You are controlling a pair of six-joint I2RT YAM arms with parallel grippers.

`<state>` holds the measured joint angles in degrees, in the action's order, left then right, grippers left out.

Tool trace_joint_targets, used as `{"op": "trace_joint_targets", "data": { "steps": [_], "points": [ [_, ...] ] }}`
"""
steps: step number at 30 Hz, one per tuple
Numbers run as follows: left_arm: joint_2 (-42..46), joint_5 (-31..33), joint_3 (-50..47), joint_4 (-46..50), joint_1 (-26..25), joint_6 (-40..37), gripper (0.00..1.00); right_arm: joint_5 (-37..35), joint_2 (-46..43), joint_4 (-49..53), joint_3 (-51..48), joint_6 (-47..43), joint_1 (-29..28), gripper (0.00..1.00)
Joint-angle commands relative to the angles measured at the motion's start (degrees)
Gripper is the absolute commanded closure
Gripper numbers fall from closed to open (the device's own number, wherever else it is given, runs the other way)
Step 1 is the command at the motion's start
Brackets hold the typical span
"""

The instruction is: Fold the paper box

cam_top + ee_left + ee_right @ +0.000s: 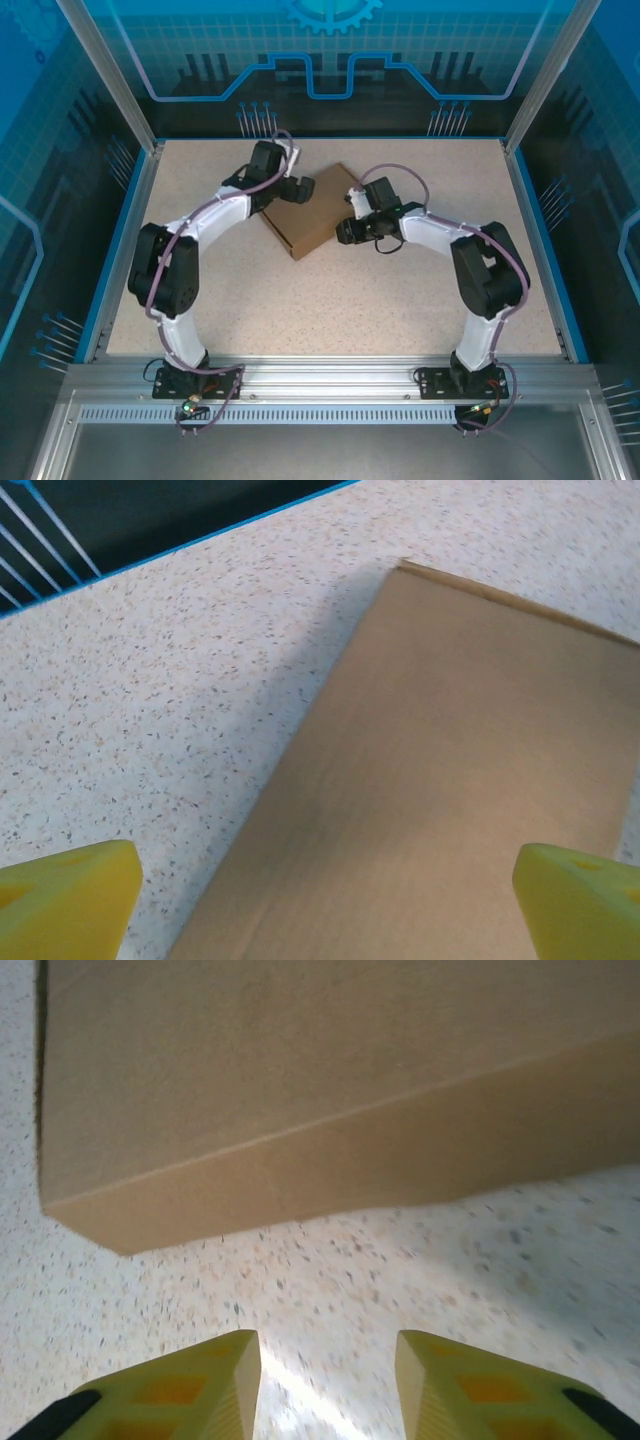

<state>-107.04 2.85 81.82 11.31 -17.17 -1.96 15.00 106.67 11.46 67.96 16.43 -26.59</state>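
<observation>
On the desk (pixel 350 300) sits the box (pixel 310 208): light, stiff cardboard (probably slick), best pinched at an edge. Left claw (pixel 325 900) hovers spread above; right claw (pixel 328 1385), part-spread, empty, faces its side.

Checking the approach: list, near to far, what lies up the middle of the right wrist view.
Yellow-fingered right gripper, open with nothing between its fingers → pale speckled tabletop → plain brown cardboard paper box, closed up, a corner at left.

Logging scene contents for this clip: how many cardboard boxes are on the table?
1. The paper box lies flat at the far middle of the table, and it looks closed. Nothing that large seems to be hidden.
</observation>
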Motion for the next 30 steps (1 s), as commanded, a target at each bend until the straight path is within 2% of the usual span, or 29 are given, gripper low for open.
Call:
{"op": "trace_joint_targets", "data": {
  "steps": [1, 9, 14, 30],
  "points": [
    [-6.1, -9.9, 5.3, 6.1, 3.9, 8.6, 0.05, -0.5, 3.4, -2.6, 3.1, 1.8, -0.6, 0.65],
    [-19.9, -14.4, 19.5, 13.2, 6.5, 9.4, 0.06, -1.0, 8.0, -5.0, 4.7, 2.9, -0.6, 0.72],
    [-25.2, -16.9, 25.0, 15.8, 6.8, 8.9, 0.07, -1.4, 8.9, -8.2, 4.3, 3.6, -0.7, 0.75],
    [-25.7, -26.4, 22.0, 15.6, 6.7, 9.9, 0.13, -4.2, 10.6, -26.6, 0.3, 9.3, -3.5, 0.82]
  ]
}}
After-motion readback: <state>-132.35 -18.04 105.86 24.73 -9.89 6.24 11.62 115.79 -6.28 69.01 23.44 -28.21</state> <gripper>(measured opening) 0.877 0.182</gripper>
